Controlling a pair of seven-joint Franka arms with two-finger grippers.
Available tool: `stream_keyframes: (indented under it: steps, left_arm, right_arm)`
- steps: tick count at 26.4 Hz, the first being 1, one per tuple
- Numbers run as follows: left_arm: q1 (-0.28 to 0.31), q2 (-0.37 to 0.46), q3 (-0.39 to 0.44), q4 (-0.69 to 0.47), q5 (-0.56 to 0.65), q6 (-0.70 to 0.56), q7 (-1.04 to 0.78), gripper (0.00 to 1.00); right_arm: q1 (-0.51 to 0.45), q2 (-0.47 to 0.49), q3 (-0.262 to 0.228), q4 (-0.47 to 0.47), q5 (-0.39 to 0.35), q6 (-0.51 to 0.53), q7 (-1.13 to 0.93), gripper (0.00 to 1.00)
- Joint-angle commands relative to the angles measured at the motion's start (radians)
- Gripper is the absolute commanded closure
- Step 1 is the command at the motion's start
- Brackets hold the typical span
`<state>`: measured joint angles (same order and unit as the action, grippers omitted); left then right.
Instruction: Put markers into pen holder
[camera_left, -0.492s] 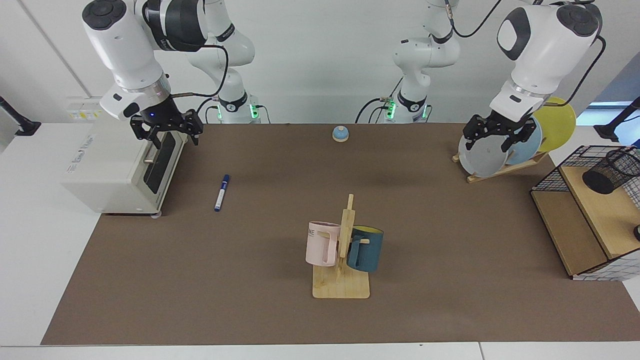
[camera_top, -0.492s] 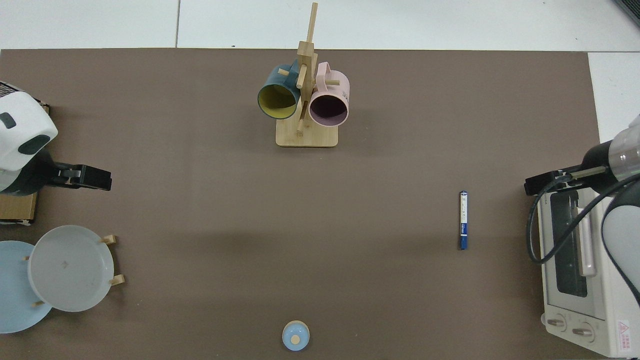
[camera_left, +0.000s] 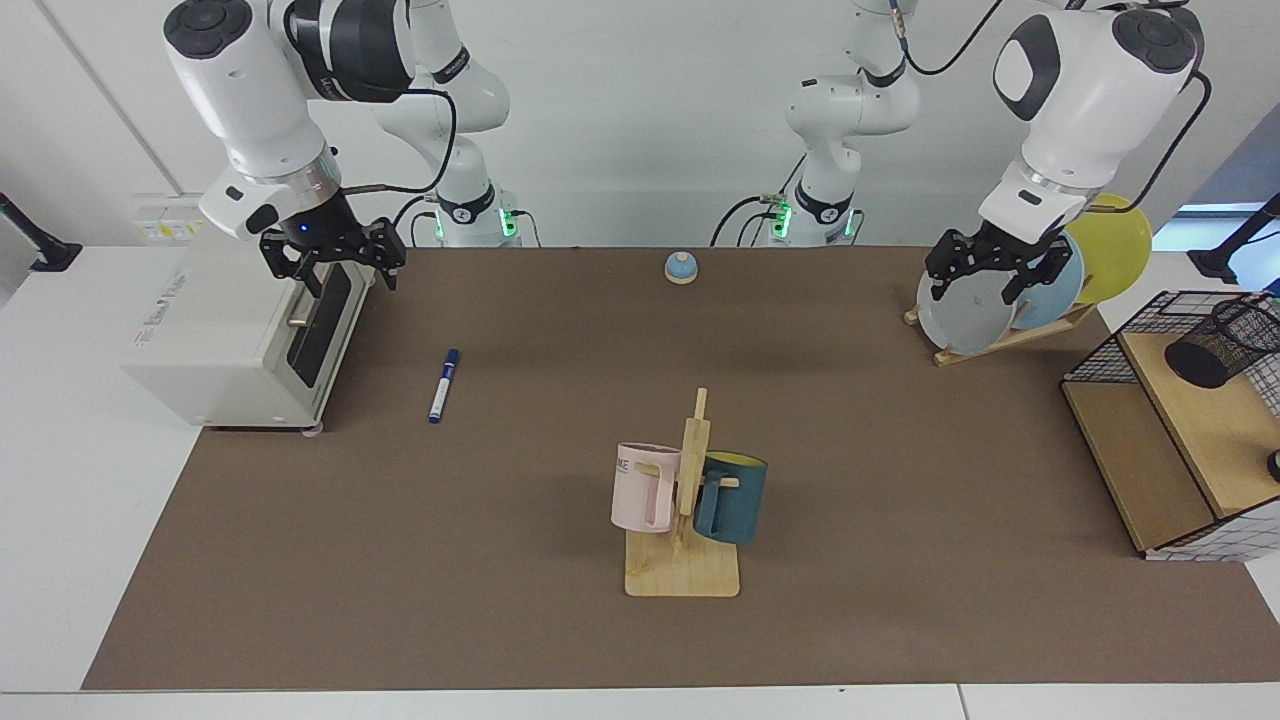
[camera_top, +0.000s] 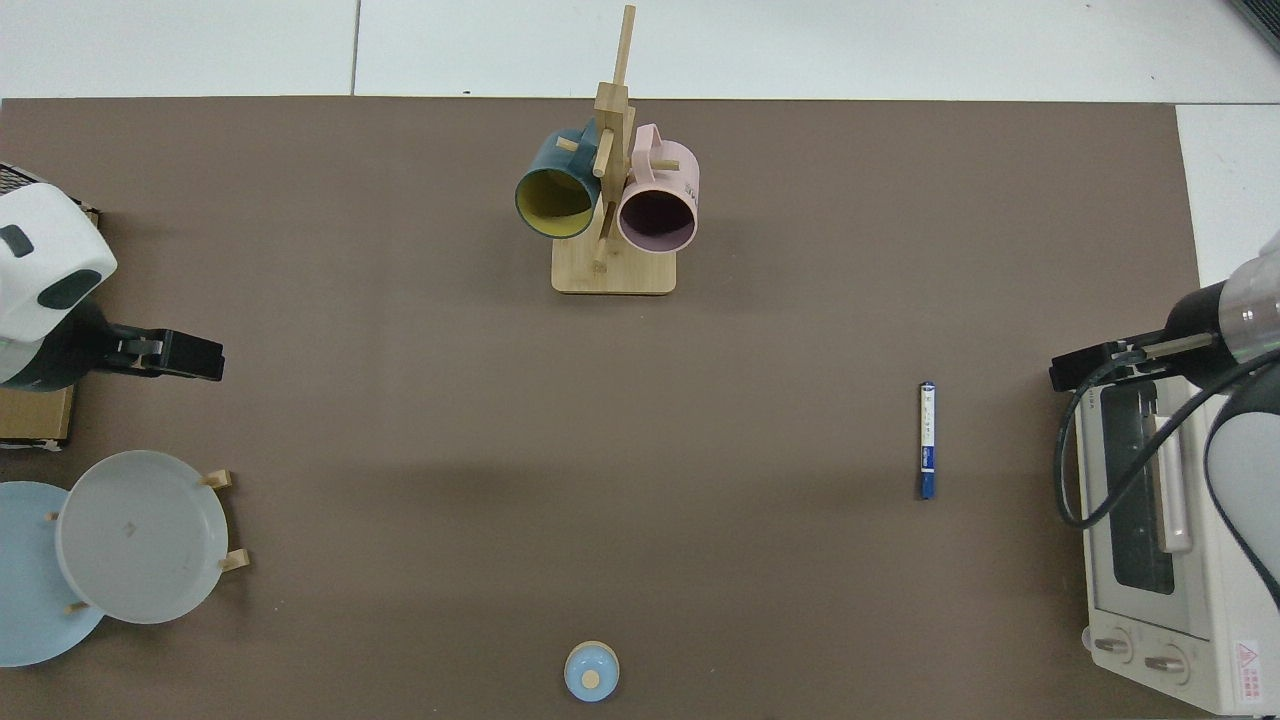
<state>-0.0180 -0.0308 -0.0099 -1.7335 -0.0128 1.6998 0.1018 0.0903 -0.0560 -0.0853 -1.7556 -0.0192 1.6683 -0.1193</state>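
right gripper (camera_left: 332, 270): up in the air over the toaster oven's door edge, fingers spread apart, nothing between them. In the top view it shows as a dark bar (camera_top: 1090, 366) at the oven's near corner.
left gripper (camera_left: 985, 278): hangs in front of the plate rack, fingers apart, holding nothing. Top view has it (camera_top: 180, 355) just inside the mat's edge, beside the basket side.
marker (camera_left: 443, 385): flat on the brown mat (camera_left: 560, 620), clear of both grippers, nearest the right one, between the toaster oven and the mat's middle. Same pen from above (camera_top: 927, 440).
marker axis: long axis runs roughly front-to-back across the table, slightly slanted in the facing view. Dark blue cap end points toward the robots, the other end toward the camera side.
pen holder (camera_left: 1222, 342): black mesh cup lying tilted on the wooden shelf inside the wire basket (camera_left: 1110, 350), far end of the table from the marker. Well apart.
toaster oven (camera_left: 240, 330): white, just beside the marker's side of the mat, door facing the mat.
plate rack: grey plate (camera_left: 960, 310) in front, blue and yellow plates behind it.
mug stand (camera_left: 685, 520): wooden, pink mug (camera_left: 642, 488) and teal mug (camera_left: 735, 498) hung on either side, mid-mat.
bell (camera_left: 681, 266): small blue dome near the arm bases.
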Motion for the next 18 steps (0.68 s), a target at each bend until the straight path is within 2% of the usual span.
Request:
stream_keyframes:
  steps: [1,10,15,18]
  left_arm:
    - [-0.020,-0.008,0.015,-0.012,0.019,0.021,0.001,0.00]
    - [-0.019,-0.006,0.015,-0.014,0.019,0.049,0.003,0.00]
    - [-0.019,-0.001,0.015,-0.015,0.019,0.086,0.004,0.00]
    - [-0.020,0.000,0.015,-0.017,0.019,0.096,0.004,0.00]
  right_arm:
    - [-0.011,-0.027,0.009,-0.018,0.021,0.013,-0.013,0.00]
    - [0.002,-0.025,0.015,-0.016,0.021,0.030,-0.010,0.00]
    - [0.003,-0.001,0.018,-0.045,0.022,0.154,-0.011,0.00]
    - [0.023,0.019,0.019,-0.053,0.048,0.203,-0.008,0.00]
